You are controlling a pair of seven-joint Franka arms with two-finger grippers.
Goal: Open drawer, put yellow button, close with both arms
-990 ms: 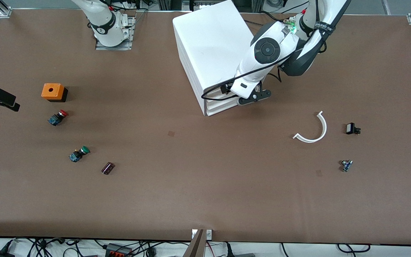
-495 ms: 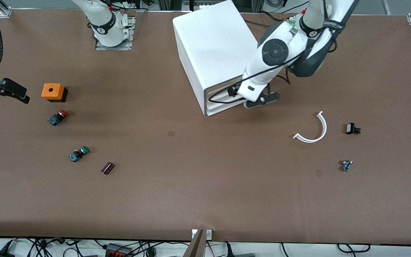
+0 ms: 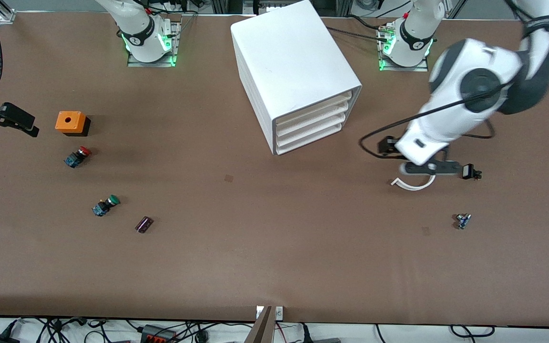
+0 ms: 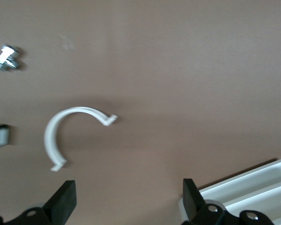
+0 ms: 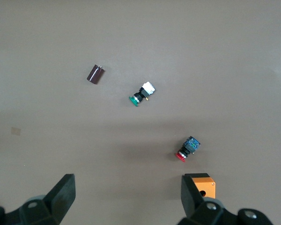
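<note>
Cabinet (image 3: 293,62) in front view sits mid-worktop (image 3: 274,267) between the two arm bases, 4 white tray drawers facing the left arm's end. The drawer (image 3: 316,105) is the top one and looks fully shut, flush w/ the rest. Left gripper (image 3: 429,167) hangs over a white curved clip (image 3: 415,186), well apart from the cabinet. Right gripper (image 3: 5,120) hangs over the worktop edge at the right arm's end, near an orange box (image 3: 68,121). A red button (image 3: 78,156) and a green button (image 3: 106,205) lie nearer the camera than the box. No yellow button seen.

Left wrist view: left gripper (image 4: 126,206) spread wide, empty. The clip (image 4: 56,136) lies under it, and a cabinet corner w/ drawer edges (image 4: 253,187) shows.

Right wrist view: right gripper (image 5: 126,199) also wide, empty. Green button (image 5: 141,94), red button (image 5: 187,150) and orange box (image 5: 203,185) lie below. Still no yellow cap, so its location can't be told.

Handling, my guess: the drawer is a light, stiff plastic tray w/ a smooth front, prob slides easily. Hook the front lip and pull straight, or the cabinet may skid. The button should be small, rigid and apt to roll on its cap, so pinch the body.
</note>
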